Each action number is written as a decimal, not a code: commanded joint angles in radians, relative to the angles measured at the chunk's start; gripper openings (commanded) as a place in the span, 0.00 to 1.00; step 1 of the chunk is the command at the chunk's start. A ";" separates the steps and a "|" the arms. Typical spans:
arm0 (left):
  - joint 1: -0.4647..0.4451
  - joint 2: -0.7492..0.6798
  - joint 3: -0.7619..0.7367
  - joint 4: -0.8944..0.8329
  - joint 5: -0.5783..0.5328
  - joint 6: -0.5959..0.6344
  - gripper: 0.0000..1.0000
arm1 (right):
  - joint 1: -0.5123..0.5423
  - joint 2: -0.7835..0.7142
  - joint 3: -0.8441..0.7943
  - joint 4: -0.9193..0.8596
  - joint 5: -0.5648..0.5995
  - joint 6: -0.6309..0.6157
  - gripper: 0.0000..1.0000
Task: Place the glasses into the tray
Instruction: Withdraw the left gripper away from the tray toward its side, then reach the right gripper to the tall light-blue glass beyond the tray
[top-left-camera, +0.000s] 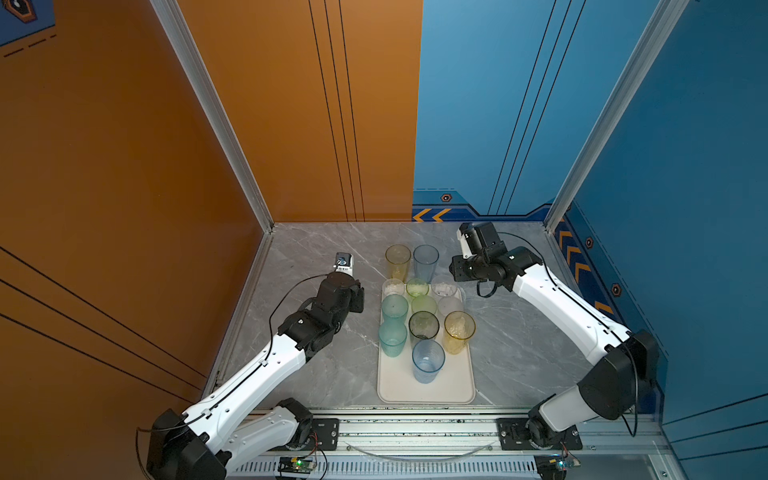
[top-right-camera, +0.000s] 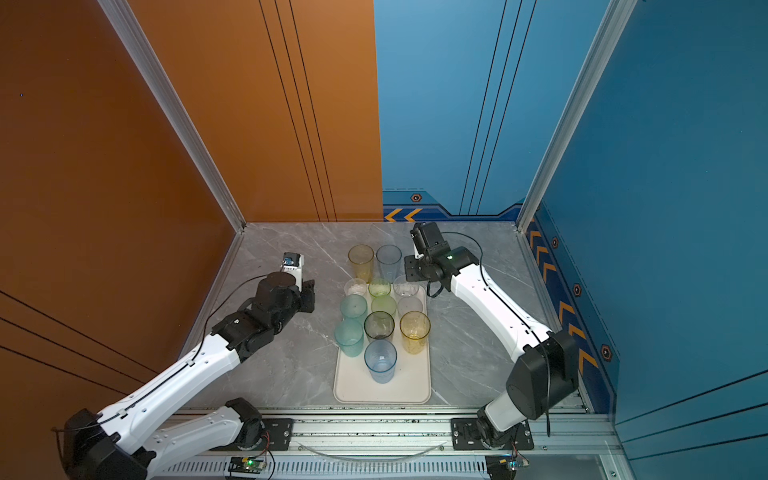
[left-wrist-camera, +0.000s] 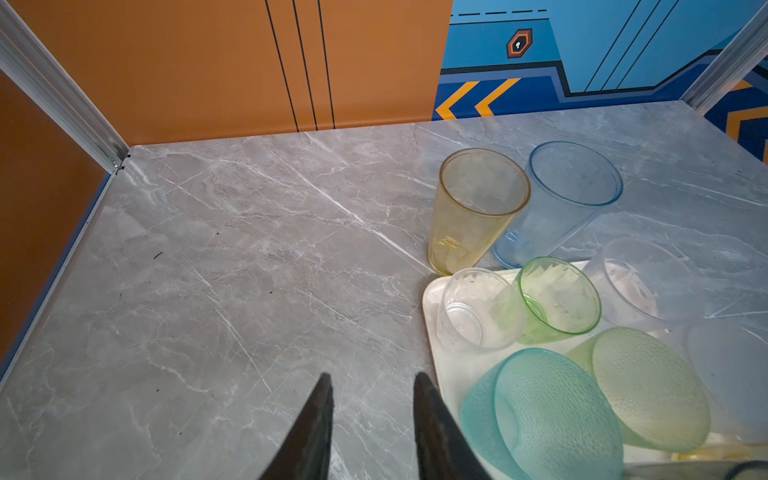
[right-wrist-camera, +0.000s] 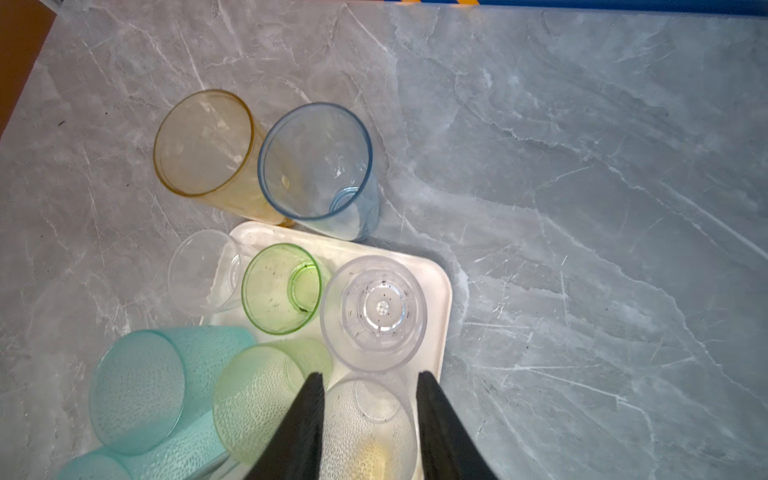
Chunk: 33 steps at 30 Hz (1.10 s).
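The cream tray (top-left-camera: 426, 388) (top-right-camera: 382, 392) lies mid-table and holds several glasses, among them a blue one (top-left-camera: 428, 361), a smoky one (top-left-camera: 424, 326), a yellow one (top-left-camera: 459, 332) and two teal ones (top-left-camera: 394, 324). A tall yellow glass (top-left-camera: 397, 262) (left-wrist-camera: 473, 212) and a tall blue glass (top-left-camera: 425, 262) (right-wrist-camera: 320, 166) stand on the table just behind the tray. My left gripper (left-wrist-camera: 374, 380) is open over bare table beside the tray's left edge. My right gripper (right-wrist-camera: 370, 376) hangs open above a frosted clear glass (right-wrist-camera: 365, 424) near the tray's far right corner, gripping nothing.
The grey marble table (top-left-camera: 316, 257) is walled by orange panels on the left and blue panels at the back and right. An aluminium rail (top-left-camera: 415, 432) with both arm bases runs along the front edge. The glasses on the tray stand close together.
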 joint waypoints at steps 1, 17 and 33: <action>0.025 0.007 0.018 0.027 0.017 0.014 0.35 | -0.027 0.083 0.112 -0.097 0.012 -0.040 0.34; 0.092 0.063 0.038 0.040 0.097 0.020 0.35 | -0.050 0.411 0.474 -0.227 -0.035 -0.091 0.27; 0.104 0.115 0.065 0.038 0.136 0.022 0.35 | -0.053 0.552 0.612 -0.273 -0.062 -0.094 0.23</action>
